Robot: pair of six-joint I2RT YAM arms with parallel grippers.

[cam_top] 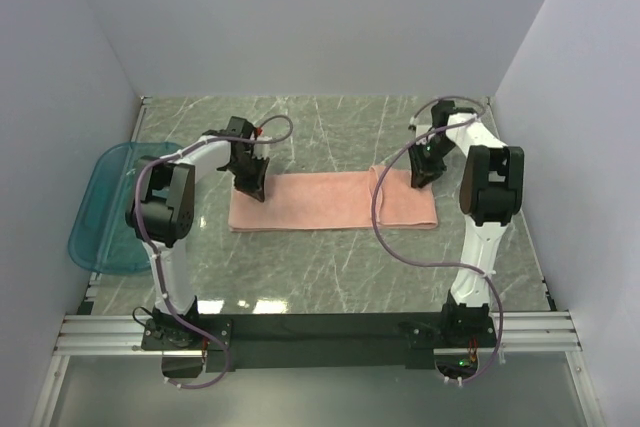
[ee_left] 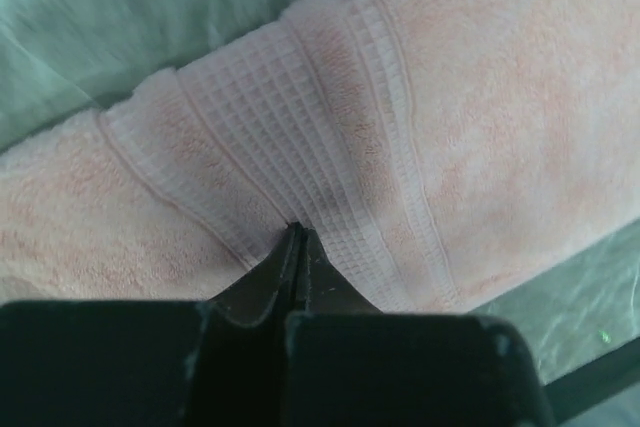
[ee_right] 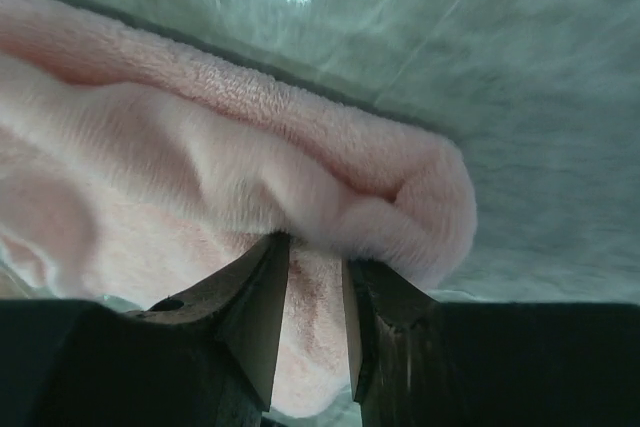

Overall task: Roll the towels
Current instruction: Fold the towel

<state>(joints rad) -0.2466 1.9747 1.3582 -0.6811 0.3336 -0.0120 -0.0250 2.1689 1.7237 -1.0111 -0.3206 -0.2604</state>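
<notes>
1. Towel [cam_top: 320, 202]: salmon-pink terry cloth lying flat on the table [cam_top: 330, 132] between the two arms, long side running left to right. A fold line crosses it near the right end
2. Left gripper [cam_top: 250, 185]: set down on the towel's far left corner, pointing at the cloth
3. Left wrist view: the jaws are pressed together with no gap between them. Their tips meet on the towel's waffle-weave band [ee_left: 300, 117]. Creases in the band run in toward the tips, so a thin pinch of cloth is clamped there. Plain terry lies on either side of the band
4. Right gripper [cam_top: 422, 177]: at the towel's far right corner, holding the cloth
5. Right wrist view: the jaws stand apart with a clear gap, and pink cloth shows through the gap. The fingers [ee_right: 250, 317] reach up to the underside of the towel's edge, which is doubled over into a soft rounded lip [ee_right: 430, 197]. The lip sits against the tips, and bunched cloth is held between them
6. Tray [cam_top: 100, 212]: teal, translucent, at the left edge of the table, well apart from the towel and beside the left arm's elbow
</notes>
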